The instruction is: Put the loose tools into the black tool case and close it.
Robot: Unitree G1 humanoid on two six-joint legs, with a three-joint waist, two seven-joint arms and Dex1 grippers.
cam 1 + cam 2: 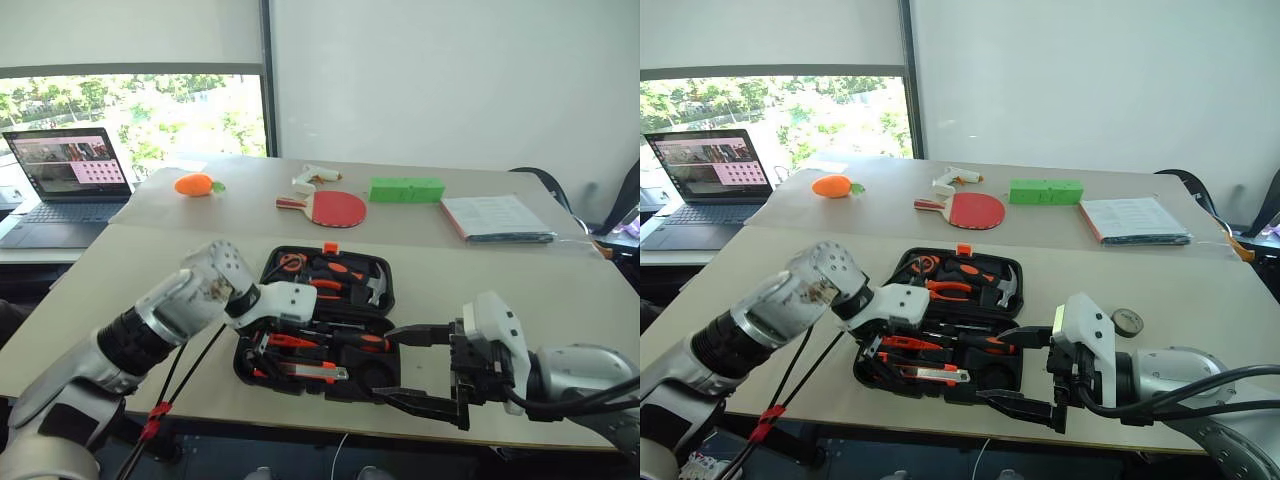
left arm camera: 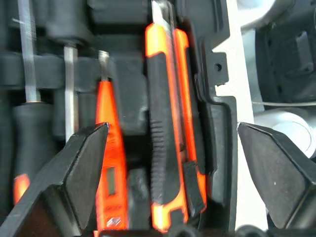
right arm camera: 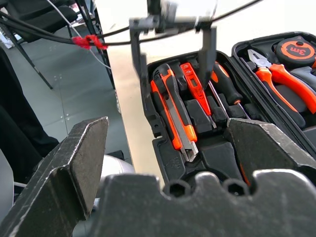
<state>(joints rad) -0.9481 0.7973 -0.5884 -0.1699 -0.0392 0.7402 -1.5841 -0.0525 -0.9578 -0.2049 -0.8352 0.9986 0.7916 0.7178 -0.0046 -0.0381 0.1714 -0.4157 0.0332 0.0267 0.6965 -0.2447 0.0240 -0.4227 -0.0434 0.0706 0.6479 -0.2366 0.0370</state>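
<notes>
Here we find the black tool case lying open on the near table, its lid half toward the far side with the orange latch on the far rim. In the lid half sit the orange-handled pliers, the hammer and the tape measure. In the near half, the utility knife lies in the recess nearest the front edge, with the slim red-orange screwdriver in the slot just beside it, and a black-and-orange screwdriver next along. Our left gripper hangs over that near half, pointing down, its two fingers spread apart on either side of the knife and the slim screwdriver and grasping nothing; in the left wrist view both fingers stand clear of the tools. Our right gripper sits at the right end of the case near its front corner, jaws wide apart and empty, pointing roughly level toward the case. A small black tape roll rests on the table to the right of the case, apart from it. On the far table we note a toy carrot, a red paddle, a green block, a stack of papers, and a laptop on the desk at far left.
</notes>
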